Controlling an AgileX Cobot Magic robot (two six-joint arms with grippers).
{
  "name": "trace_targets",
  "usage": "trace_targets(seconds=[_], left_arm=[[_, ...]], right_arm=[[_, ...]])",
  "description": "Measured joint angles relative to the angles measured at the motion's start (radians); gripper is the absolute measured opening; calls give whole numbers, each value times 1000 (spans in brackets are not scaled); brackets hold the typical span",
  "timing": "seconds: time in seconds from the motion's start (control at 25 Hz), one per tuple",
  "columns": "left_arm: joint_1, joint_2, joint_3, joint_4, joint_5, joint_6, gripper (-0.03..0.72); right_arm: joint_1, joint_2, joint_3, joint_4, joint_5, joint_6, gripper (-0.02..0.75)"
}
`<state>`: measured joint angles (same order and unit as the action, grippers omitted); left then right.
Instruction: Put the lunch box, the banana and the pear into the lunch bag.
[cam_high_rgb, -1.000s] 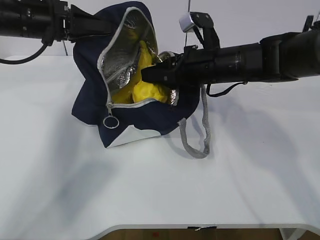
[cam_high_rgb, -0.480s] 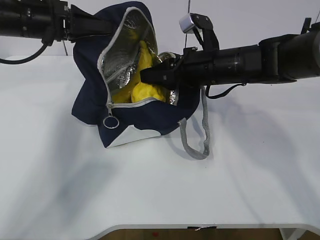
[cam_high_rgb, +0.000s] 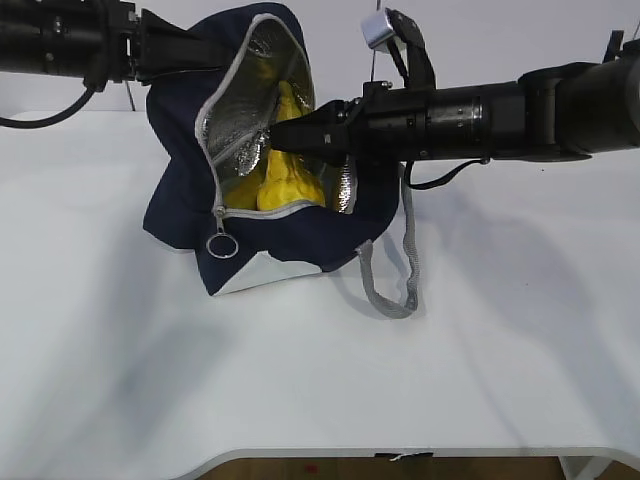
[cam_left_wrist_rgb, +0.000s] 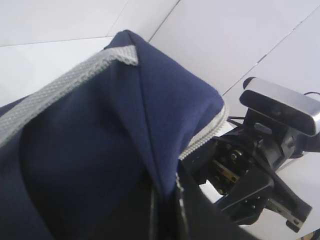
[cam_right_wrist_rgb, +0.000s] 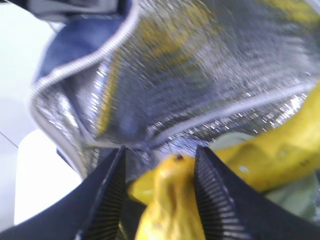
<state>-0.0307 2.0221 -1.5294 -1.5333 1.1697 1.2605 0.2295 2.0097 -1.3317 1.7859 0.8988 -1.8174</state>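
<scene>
Now, left claw clamped on lunch bag rim, holding mouth wide | right claw inside, fingers around pear, grip unclear | banana, lunch box already in | tabletop otherwise bare

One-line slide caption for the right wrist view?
Right gripper jaws flank the lumpy yellow pear inside the foil-lined navy lunch bag, beside the curved yellow banana.

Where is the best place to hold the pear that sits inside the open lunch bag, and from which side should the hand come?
Grip the pear by its narrow neck, coming in through the open mouth of the lunch bag, as the right hand does now. The neck points toward the opening and fits between the fingers; the banana lies close beside, so a wider grip lower down looks crowded.
</scene>
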Motion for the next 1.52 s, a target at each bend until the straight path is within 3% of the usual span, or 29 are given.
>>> trace_targets(seconds=[0.24,0.64,0.92,1.24,1.52], left_arm=[[0,0,0,0,0,0,-1],[0,0,0,0,0,0,-1],[2,0,0,0,0,0,-1],[2,0,0,0,0,0,-1],[2,0,0,0,0,0,-1]], right_arm=[[2,0,-68,-30,2,110,366],[-3,0,-297,-384,-129,561,366],[-81,0,-312,-562,-153,888,366],[-175,0,-312,-694,-17,1128,366],[-200,0,-314,-808,122,1261,366]])
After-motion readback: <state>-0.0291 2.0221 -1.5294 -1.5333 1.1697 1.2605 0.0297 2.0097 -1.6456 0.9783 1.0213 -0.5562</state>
